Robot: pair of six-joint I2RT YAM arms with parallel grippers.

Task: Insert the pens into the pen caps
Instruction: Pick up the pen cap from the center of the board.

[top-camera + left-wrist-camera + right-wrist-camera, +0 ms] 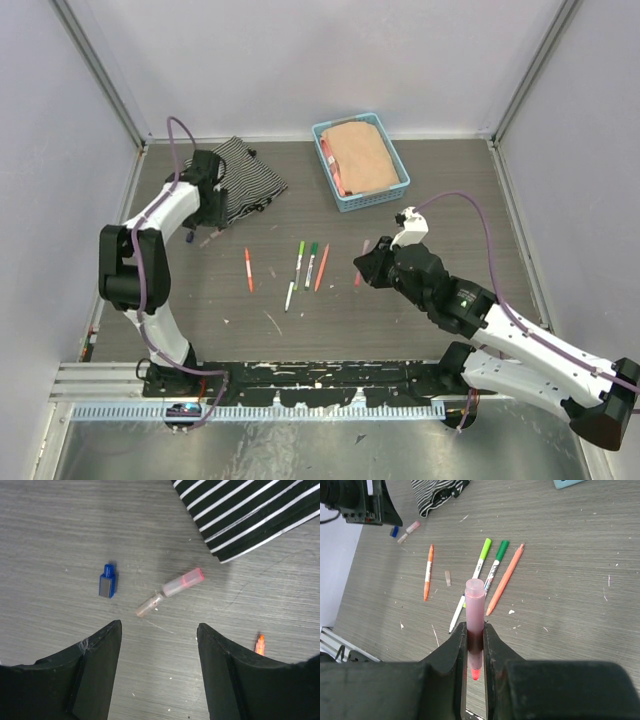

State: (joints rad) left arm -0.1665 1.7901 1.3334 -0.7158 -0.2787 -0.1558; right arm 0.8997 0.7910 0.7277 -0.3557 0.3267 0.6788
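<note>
My right gripper (475, 630) is shut on a pink pen (474, 605) held above the table, its red tip away from the camera; in the top view this gripper (362, 272) hangs right of the loose pens. On the table lie an orange pen (427, 572), two white pens with a light green end (481, 560) and a dark green end (497, 560), and an orange-red pen (506, 579). My left gripper (159, 627) stands open just above a blue pen cap (108, 581), a pink pen cap (183, 582) and a small clear piece (149, 604).
A black-and-white striped cloth (245, 178) lies at the back left, right beside my left gripper (205, 222). A blue basket (372, 200) holding tan cloth stands at the back centre. Another small clear piece (447, 578) lies beside the orange pen.
</note>
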